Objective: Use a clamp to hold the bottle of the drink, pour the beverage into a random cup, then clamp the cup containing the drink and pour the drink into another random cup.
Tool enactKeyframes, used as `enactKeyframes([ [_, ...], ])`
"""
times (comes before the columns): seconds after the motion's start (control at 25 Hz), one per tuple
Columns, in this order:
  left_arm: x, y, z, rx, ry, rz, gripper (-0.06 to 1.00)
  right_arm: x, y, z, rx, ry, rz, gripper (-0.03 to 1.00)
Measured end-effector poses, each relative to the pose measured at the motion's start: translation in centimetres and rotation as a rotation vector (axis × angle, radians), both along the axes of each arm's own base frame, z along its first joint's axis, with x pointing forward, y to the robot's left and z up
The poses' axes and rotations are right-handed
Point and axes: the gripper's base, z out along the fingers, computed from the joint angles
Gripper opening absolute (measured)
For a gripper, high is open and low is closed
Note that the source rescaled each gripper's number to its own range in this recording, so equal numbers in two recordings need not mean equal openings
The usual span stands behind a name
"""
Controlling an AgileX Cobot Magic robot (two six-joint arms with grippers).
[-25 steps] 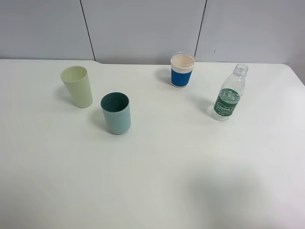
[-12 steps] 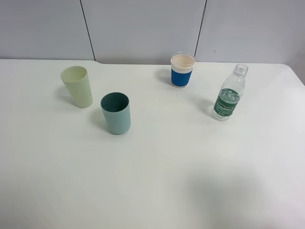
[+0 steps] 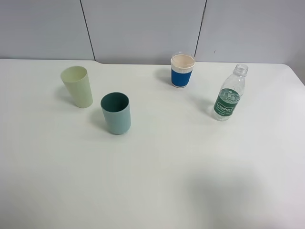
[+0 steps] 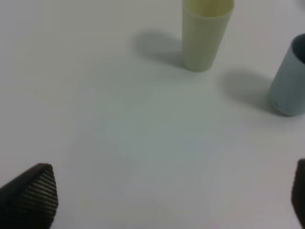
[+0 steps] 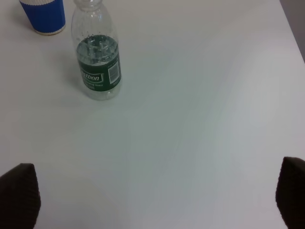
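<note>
A clear uncapped bottle point(image 3: 228, 96) with a green label stands upright at the right of the white table; it also shows in the right wrist view point(image 5: 97, 62). A blue-and-white cup point(image 3: 182, 70) stands behind it to the left. A teal cup point(image 3: 116, 113) and a pale green cup point(image 3: 77, 86) stand at the left; both show in the left wrist view, pale green point(image 4: 205, 33) and teal point(image 4: 289, 78). My left gripper point(image 4: 171, 200) is open and empty, short of the cups. My right gripper point(image 5: 157, 195) is open and empty, short of the bottle. Neither gripper shows in the exterior view.
The white table point(image 3: 167, 162) ends at a grey panelled wall point(image 3: 143, 28) behind the cups. The blue cup point(image 5: 44, 15) sits just beyond the bottle in the right wrist view. The table's right edge point(image 3: 294, 71) lies well to the right of the bottle.
</note>
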Motion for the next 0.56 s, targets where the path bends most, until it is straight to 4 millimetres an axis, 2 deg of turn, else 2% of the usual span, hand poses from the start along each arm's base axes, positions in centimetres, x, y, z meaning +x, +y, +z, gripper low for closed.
enactKeyframes([
  [0.56,0.0,0.0,0.0,0.0,0.0,0.0,1.0,0.0,0.0,0.0,0.0,0.0,0.0,0.99],
])
